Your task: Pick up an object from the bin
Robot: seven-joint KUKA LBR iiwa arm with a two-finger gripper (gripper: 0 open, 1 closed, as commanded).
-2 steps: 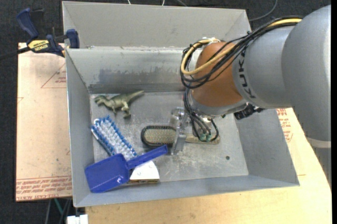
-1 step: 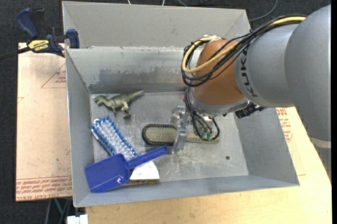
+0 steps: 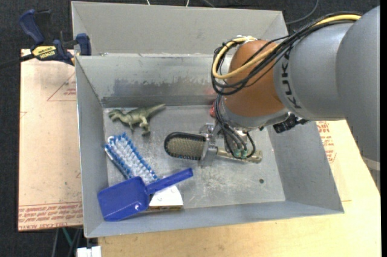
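Near the middle of the grey metal bin [image 3: 296,177] lies a hairbrush [image 3: 184,146], an oval dark head thick with bristles on a pale handle. At its neck, just right of the head, hangs the claw [image 3: 209,144]; how far it is open I cannot tell. Up-left of the hairbrush stands a knobbly olive dinosaur [image 3: 136,117]; left and below-left, a bristly blue brush [image 3: 127,156] and a smooth blue plastic scoop [image 3: 136,195].

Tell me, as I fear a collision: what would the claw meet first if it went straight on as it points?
Probably the dark oval hairbrush, lying right beneath the claw; depth is hard to judge from above.
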